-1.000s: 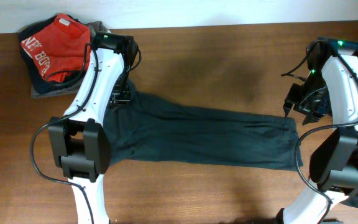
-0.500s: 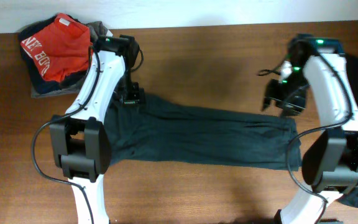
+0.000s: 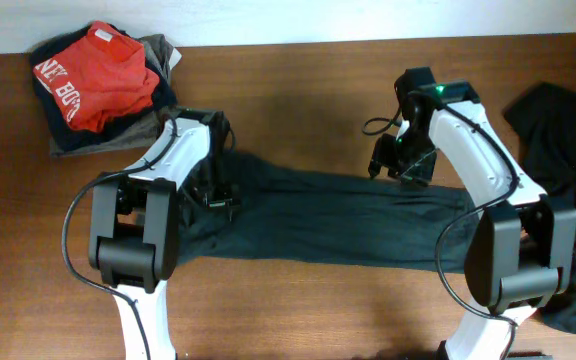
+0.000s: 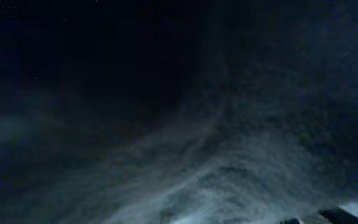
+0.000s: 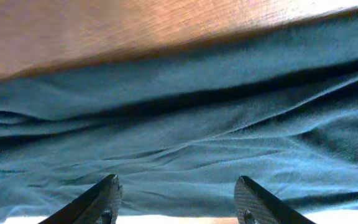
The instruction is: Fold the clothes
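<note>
Now my right gripper (image 5: 176,183) hangs released over the teal garment's (image 3: 328,220) far edge, to pinch. Of my left gripper (image 3: 215,190), at the garment's left end, I cannot tell whether it is open or holding.

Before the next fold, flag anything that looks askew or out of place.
The long dark garment lies in an uneven strip, wider and rumpled at its left end. A black garment sprawls unfolded at the right of the table.

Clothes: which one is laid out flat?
The long dark grey one across the middle. The red-topped stack, far left, is piled up; the black heap at the right edge is crumpled.
</note>
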`<state>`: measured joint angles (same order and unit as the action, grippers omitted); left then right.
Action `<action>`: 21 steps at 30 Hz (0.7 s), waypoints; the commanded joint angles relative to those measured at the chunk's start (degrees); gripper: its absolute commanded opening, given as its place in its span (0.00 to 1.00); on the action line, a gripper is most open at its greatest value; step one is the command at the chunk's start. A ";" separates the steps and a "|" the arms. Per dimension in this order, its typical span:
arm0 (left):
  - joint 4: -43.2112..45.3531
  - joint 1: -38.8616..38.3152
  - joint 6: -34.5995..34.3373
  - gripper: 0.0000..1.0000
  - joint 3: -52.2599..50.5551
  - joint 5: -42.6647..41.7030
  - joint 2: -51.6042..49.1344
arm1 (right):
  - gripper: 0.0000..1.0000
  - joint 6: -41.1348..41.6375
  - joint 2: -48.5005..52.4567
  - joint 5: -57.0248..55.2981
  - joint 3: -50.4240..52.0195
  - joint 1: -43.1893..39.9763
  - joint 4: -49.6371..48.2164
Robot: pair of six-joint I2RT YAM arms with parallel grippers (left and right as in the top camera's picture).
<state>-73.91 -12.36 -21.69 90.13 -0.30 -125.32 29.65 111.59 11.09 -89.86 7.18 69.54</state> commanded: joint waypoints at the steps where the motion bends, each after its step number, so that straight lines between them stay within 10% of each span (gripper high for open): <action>1: 2.14 0.15 -1.66 0.89 -2.40 -0.39 0.68 | 0.63 2.86 -0.72 0.81 3.54 -0.11 -2.12; 21: 4.07 0.15 -1.62 0.84 -2.78 -0.37 0.68 | 0.51 20.74 -0.59 -1.68 10.36 -0.17 -10.60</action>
<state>-71.48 -12.29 -22.11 88.42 -1.28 -124.20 47.27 111.59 10.76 -80.05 7.18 59.90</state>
